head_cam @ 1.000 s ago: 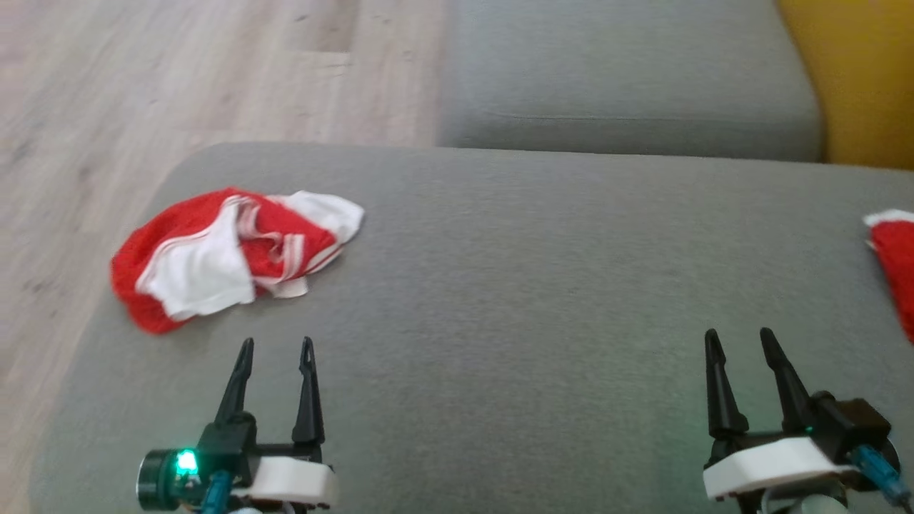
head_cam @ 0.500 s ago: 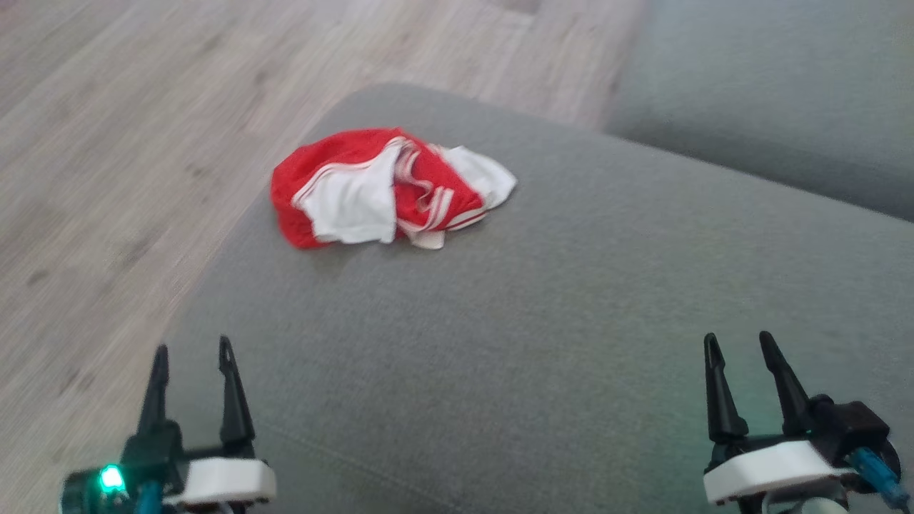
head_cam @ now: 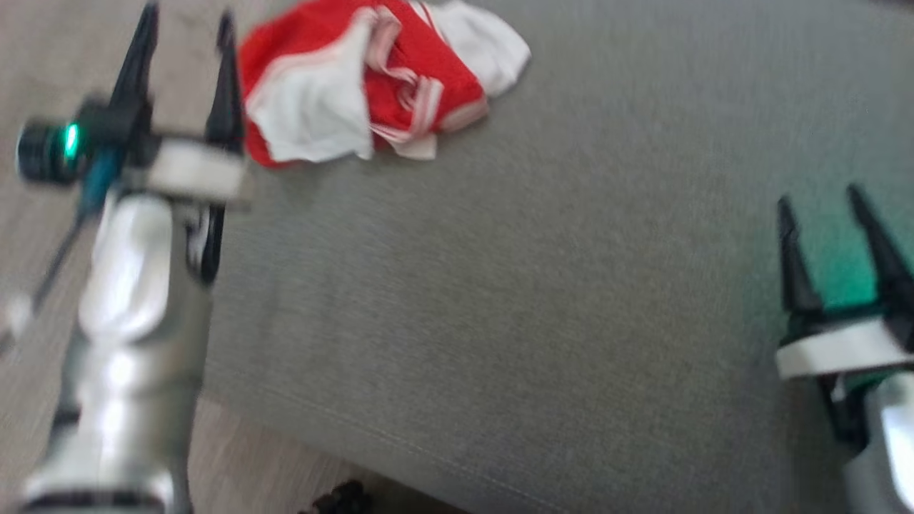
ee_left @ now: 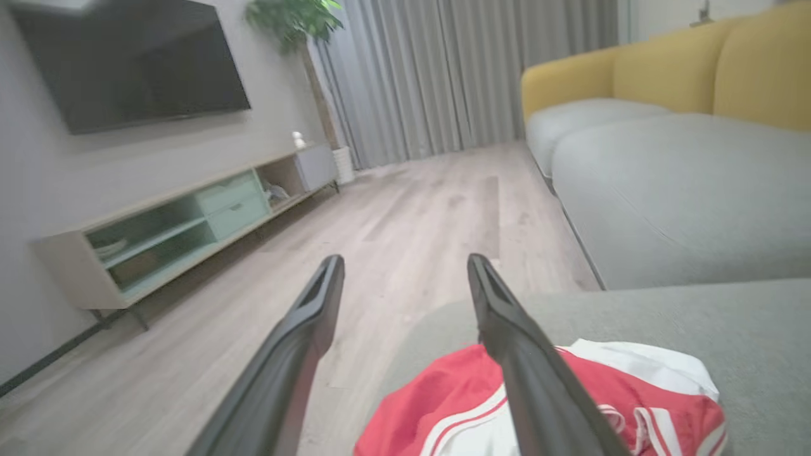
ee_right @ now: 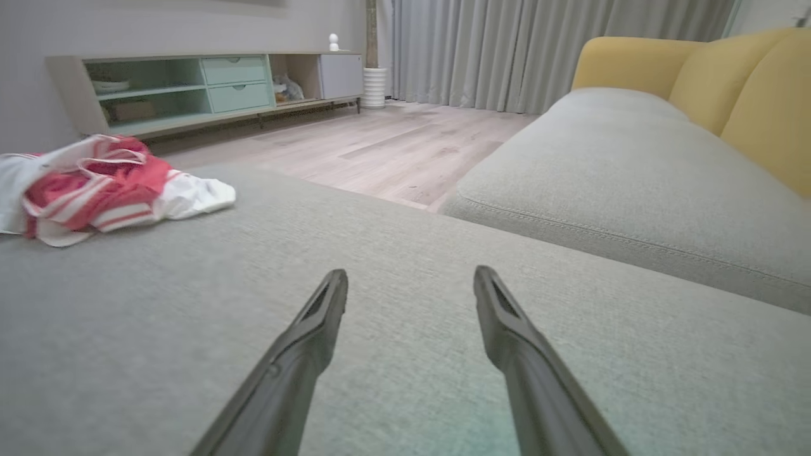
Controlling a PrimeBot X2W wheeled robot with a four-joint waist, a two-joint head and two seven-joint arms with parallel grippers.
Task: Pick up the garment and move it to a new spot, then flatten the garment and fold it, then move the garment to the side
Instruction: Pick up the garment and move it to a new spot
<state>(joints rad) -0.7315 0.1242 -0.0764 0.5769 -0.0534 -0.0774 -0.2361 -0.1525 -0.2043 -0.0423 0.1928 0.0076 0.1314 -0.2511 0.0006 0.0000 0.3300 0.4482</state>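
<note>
The garment (head_cam: 371, 86), a crumpled red and white jersey with striped sleeve edges, lies bunched near the far left corner of the grey cushion (head_cam: 543, 285). My left gripper (head_cam: 187, 11) is raised just left of it, open and empty, its fingers over the cushion's edge and the floor. From the left wrist the garment (ee_left: 633, 392) sits below and right of the left gripper (ee_left: 405, 259). My right gripper (head_cam: 817, 196) hovers open over the cushion's right side, well away from the cloth. The right wrist view shows the garment (ee_right: 108, 183) far to the left of the right gripper (ee_right: 410, 273).
Wooden floor (head_cam: 43, 57) borders the cushion on the left and front. Across the room stand a second grey cushion (ee_right: 621, 164), a yellow sofa back (ee_right: 728, 82), a TV cabinet (ee_left: 190, 221), a wall television (ee_left: 133, 60), a potted plant (ee_left: 298, 19) and curtains (ee_right: 538, 44).
The head camera has turned left and tilted down, so the whole picture shifted. My left arm has risen and reached forward beside the garment. Both grippers stay open.
</note>
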